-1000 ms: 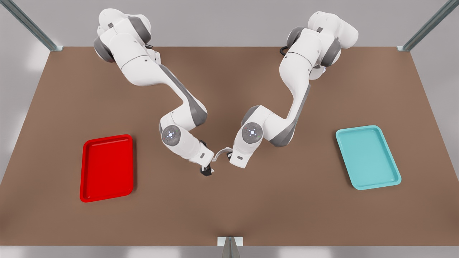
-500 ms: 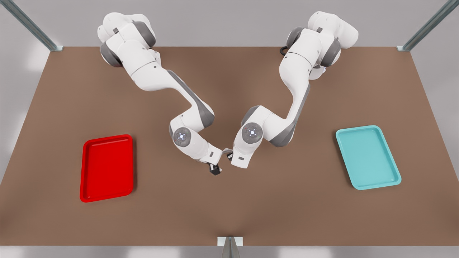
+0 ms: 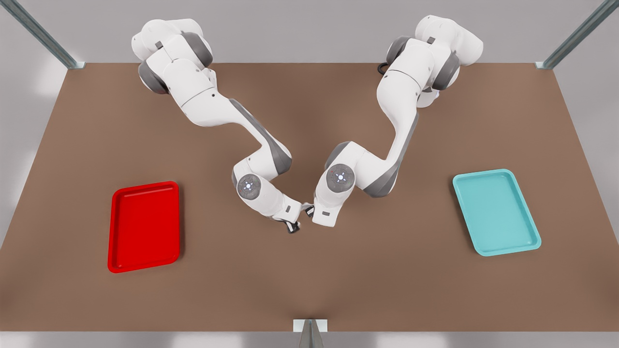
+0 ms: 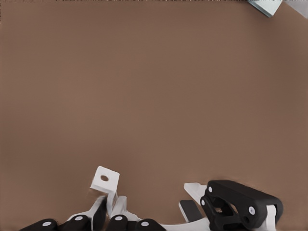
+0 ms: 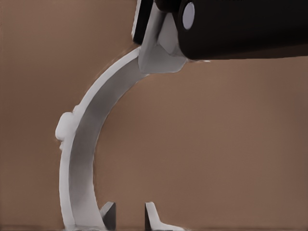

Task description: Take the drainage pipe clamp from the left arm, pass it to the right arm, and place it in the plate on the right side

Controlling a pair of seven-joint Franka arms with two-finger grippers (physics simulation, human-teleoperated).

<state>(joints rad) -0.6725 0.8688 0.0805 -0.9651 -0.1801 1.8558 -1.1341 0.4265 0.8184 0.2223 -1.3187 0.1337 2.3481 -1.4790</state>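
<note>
A brown table (image 3: 309, 290) is lying bare between the red plate (image 3: 144, 226), lower left in the front view, and a teal tray (image 3: 496, 211) at right. At centre, the left gripper (image 3: 308, 209) is pinching the drainage pipe clamp (image 5: 79, 159) aloft. The right gripper (image 5: 130, 216) (fingertips slightly parted, clamp just beside them) is tilting in, closer than a second ago.
</note>
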